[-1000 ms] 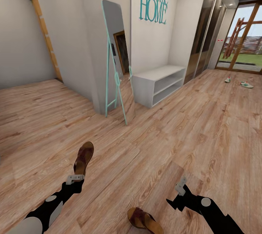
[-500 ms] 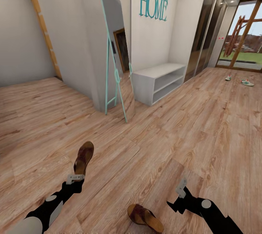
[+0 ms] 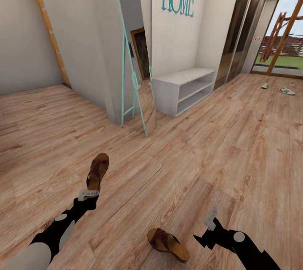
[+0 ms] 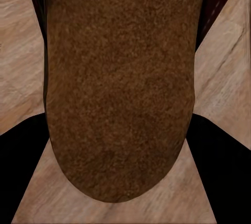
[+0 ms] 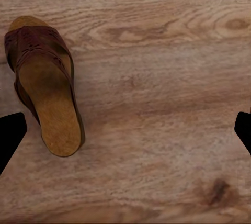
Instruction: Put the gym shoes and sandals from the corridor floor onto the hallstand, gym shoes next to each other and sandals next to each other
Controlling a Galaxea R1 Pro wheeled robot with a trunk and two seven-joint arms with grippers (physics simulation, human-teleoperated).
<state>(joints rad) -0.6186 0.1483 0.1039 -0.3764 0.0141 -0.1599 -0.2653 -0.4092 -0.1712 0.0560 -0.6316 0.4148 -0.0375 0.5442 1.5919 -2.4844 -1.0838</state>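
One brown sandal (image 3: 97,170) is gripped at its heel by my left gripper (image 3: 88,196), low over the corridor floor (image 3: 176,165). Its tan footbed (image 4: 120,88) sits between the two black fingers (image 4: 26,171). The other sandal (image 3: 168,244) lies on the floor just left of my right gripper (image 3: 210,218). That gripper is open, and the sandal (image 5: 47,98) lies off to one side of its spread fingers (image 5: 10,132). The two gym shoes (image 3: 286,91) (image 3: 265,85) lie far off by the glass door. The pale grey hallstand (image 3: 185,77) stands against the wall ahead.
A tall teal-framed mirror (image 3: 132,51) leans at the wall corner left of the hallstand. Glossy wardrobe doors (image 3: 237,34) run beyond it toward the glass door (image 3: 282,38). A wooden door frame (image 3: 48,34) stands at the far left. Open plank floor lies between me and the rack.
The whole picture has shifted upward, so the camera has moved. Both grippers keep their states. The floor sandal now sits a little higher in view beside the right gripper.
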